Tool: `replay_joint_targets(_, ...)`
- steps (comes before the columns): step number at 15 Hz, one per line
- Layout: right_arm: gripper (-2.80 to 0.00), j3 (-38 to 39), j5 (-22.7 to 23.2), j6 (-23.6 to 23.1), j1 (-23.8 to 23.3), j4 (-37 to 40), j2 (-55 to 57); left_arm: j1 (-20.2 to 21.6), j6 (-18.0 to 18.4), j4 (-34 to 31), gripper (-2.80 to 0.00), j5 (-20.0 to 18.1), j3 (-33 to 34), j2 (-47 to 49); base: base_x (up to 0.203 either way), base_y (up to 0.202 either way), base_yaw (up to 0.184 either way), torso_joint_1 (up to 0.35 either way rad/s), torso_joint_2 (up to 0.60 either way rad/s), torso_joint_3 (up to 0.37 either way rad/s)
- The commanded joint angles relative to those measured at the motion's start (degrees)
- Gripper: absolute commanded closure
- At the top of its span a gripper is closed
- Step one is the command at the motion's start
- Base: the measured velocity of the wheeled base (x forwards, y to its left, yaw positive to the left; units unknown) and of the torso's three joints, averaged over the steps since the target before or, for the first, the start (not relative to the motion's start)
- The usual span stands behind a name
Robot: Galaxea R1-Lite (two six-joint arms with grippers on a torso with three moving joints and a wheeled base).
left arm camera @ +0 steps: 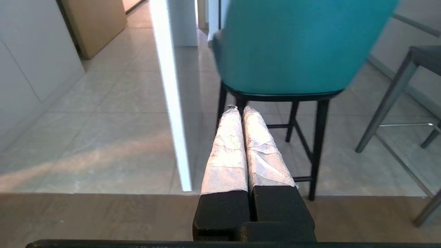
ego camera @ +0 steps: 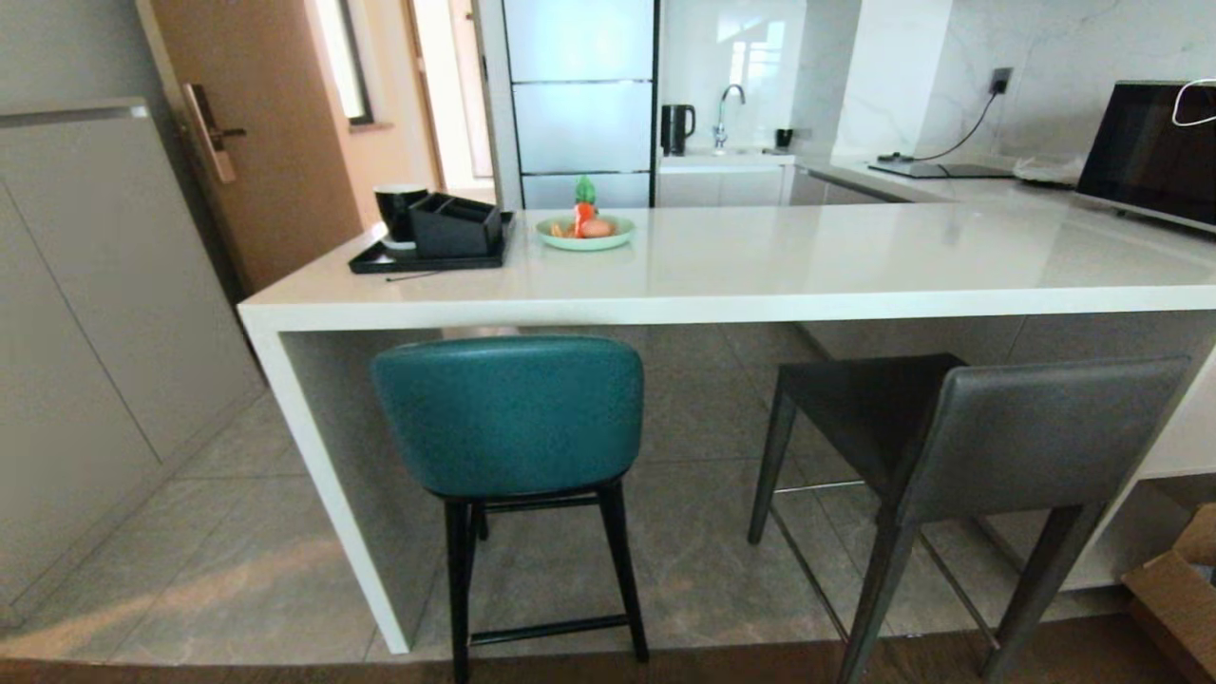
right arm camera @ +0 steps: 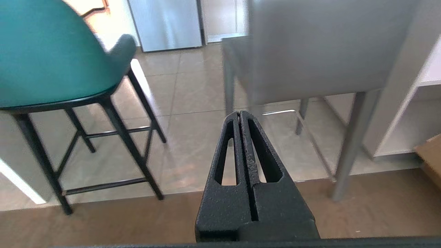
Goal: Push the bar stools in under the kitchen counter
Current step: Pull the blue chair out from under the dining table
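Two bar stools stand in front of the kitchen counter. The teal stool with thin black legs is on the left, its back just below the counter edge. The grey stool on the right is angled, its seat partly under the slab. Neither arm shows in the head view. My left gripper is shut, empty, low behind the teal stool and apart from it. My right gripper is shut, empty, short of the grey stool, with the teal stool off to one side.
The counter's white side panel stands just left of the teal stool. A black tray with a mug and a green plate sit on the counter. A cardboard box lies at the far right. Grey cabinets line the left.
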State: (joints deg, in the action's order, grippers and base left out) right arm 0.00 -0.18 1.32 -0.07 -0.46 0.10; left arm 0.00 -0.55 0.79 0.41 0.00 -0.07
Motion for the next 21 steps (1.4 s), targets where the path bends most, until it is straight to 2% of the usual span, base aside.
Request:
replay_joint_targets(1, 0.0, 0.2, 0.0, 0.0, 0.0, -0.1, 0.1, 0.0, -0.1, 0.0, 0.0, 0.0, 0.2, 0.1, 0.0, 0.196, -0.001, 0.002, 0.0, 0.006)
replay_joint_targets(11, 0.0, 0.2, 0.0, 0.1, 0.0, -0.1, 0.1, 0.0, -0.1, 0.1, 0.0, 0.0, 0.2, 0.1, 0.0, 0.178, -0.001, 0.002, 0.0, 0.002)
replay_joint_targets(21, 0.0, 0.2, 0.0, 0.1, 0.0, -0.1, 0.1, 0.0, -0.1, 0.0, 0.0, 0.0, 0.2, 0.1, 0.0, 0.0, 0.0, 0.0, 0.0, 0.0)
